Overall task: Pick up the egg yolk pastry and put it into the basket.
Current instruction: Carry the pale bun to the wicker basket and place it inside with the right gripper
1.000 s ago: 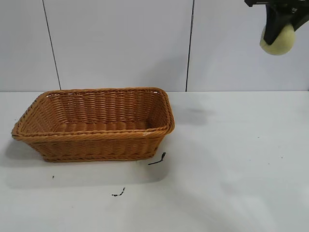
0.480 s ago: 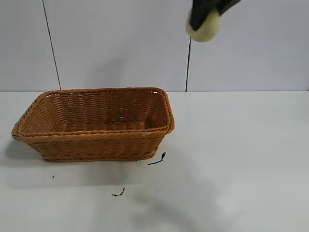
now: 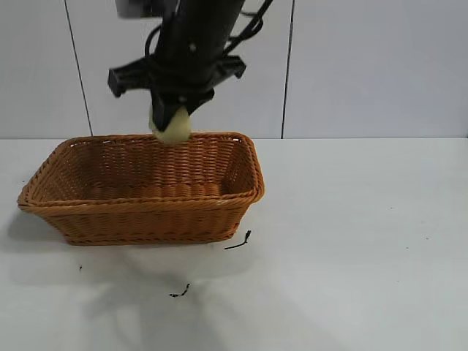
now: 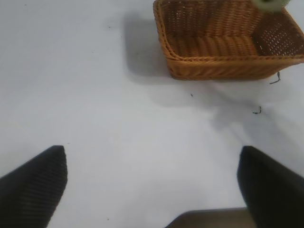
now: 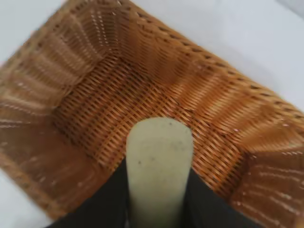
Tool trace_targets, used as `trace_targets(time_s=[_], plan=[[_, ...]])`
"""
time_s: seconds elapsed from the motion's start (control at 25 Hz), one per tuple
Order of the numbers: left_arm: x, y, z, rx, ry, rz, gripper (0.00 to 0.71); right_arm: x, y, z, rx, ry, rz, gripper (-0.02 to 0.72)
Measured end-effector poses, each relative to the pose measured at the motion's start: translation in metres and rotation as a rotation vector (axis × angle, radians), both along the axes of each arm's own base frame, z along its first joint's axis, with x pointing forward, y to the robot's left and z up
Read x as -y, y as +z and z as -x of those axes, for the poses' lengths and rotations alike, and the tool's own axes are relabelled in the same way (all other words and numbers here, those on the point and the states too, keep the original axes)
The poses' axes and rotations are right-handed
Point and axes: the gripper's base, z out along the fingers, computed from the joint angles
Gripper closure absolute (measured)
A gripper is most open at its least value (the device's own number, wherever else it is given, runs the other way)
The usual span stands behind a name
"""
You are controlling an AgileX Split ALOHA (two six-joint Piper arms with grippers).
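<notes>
The work surface is a plain white table (image 3: 351, 241) set against a white panelled wall, with a few small dark specks (image 3: 238, 241) lying on it just in front of the basket.

Exterior view: I have the right gripper (image 3: 170, 121) above the basket (image 3: 146, 212), at its rear side, and it is clamped on the egg yolk pastry (image 3: 171, 129). A second ago the pastry hung high at the far right of the scene, well apart from the basket; half a second ago it was roughly above the basket's right end; it now sits lower, about level with the rear rim. The carry is, in my judgement, essentially complete and only the lowering and release remain. The basket itself has not shifted.

Left wrist view: the left gripper (image 4: 152, 183) is parked well away from the basket (image 4: 223, 66), its two dark fingers (image 4: 33, 185) spread wide with nothing between them. The pastry (image 4: 271, 4) shows only as a pale sliver at the frame edge over the basket.

Right wrist view: the pastry (image 5: 159, 166) is pinched between the dark fingers (image 5: 107, 199), squeezed narrow, and the woven floor of the basket (image 5: 85, 109) lies directly beneath it. I judge a release from here would land inside, though a soft item dropped from height may bounce or roll.
</notes>
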Motion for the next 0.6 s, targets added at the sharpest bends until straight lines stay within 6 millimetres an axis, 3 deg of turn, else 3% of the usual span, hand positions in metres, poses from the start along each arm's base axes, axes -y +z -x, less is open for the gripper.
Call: trace_targets(time_s=[0.16, 0.32, 0.4, 0.52, 0.6], plan=[[0.0, 0.0, 0.0, 0.0, 0.0, 0.0, 0.015, -0.004, -0.037, -0.006, -0.033, -0.004, 0.029, 0.552], [0.0, 0.0, 0.0, 0.0, 0.0, 0.0, 0.015, -0.005, -0.049, -0.007, -0.045, -0.005, 0.038, 0.517], [0.0, 0.0, 0.0, 0.0, 0.0, 0.0, 0.015, -0.005, -0.05, -0.007, -0.045, -0.005, 0.037, 0.425], [0.0, 0.0, 0.0, 0.0, 0.0, 0.0, 0.015, -0.006, -0.046, -0.009, -0.037, -0.005, 0.031, 0.197], [0.0, 0.0, 0.0, 0.0, 0.0, 0.0, 0.015, -0.006, -0.038, -0.01, -0.044, -0.005, 0.036, 0.101]])
